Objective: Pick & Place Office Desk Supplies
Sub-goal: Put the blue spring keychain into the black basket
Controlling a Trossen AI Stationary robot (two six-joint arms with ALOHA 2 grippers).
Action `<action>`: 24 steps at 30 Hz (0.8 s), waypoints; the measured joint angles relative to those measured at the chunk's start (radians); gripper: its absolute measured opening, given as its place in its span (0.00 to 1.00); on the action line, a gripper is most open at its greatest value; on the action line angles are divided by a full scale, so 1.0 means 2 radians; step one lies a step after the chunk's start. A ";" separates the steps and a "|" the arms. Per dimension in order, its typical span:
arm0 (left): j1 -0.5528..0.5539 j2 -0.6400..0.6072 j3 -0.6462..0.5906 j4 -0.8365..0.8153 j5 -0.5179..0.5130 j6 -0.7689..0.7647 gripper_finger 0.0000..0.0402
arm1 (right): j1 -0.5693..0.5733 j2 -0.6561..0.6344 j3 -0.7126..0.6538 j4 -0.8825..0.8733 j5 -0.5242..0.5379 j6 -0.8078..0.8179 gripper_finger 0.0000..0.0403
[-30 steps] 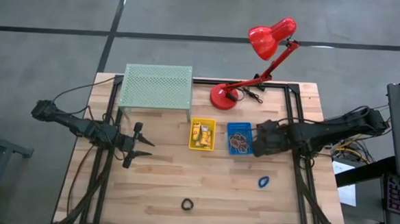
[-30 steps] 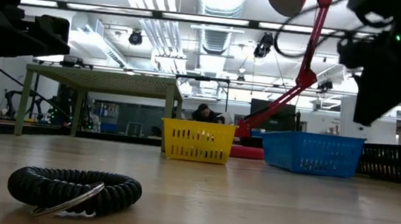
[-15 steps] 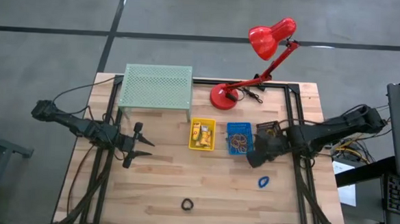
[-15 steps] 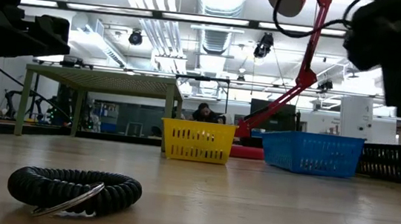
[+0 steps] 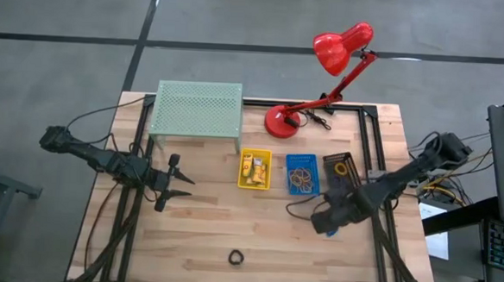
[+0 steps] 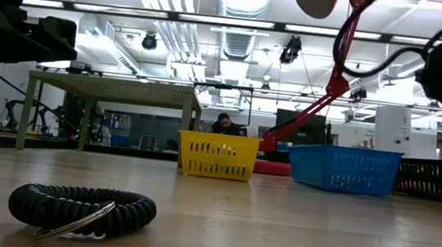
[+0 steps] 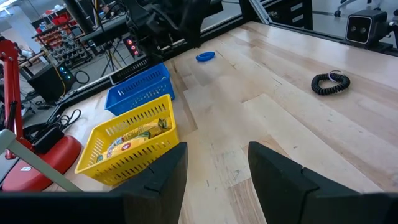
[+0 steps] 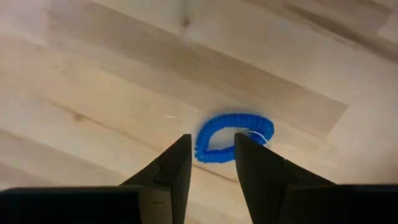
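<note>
Fingers of my right pincer [image 8: 208,163] stood parted directly above the coiled blue elastic ring [image 8: 233,137] on the wooden table [image 5: 204,225], right of centre, near the blue mesh basket [image 5: 301,174], lined up to straddle it. My left pincer [image 5: 177,183] waited open at left.
</note>
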 joint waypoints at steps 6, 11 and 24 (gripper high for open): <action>0.000 0.000 0.000 0.000 0.000 0.000 0.43 | 0.009 0.049 0.000 0.082 -0.045 0.030 0.28; 0.000 0.000 0.000 0.000 0.000 0.001 0.43 | 0.011 0.080 0.000 0.121 -0.051 0.045 0.27; 0.000 0.000 0.000 0.000 0.000 0.001 0.43 | 0.011 0.069 0.000 0.119 -0.053 0.071 0.20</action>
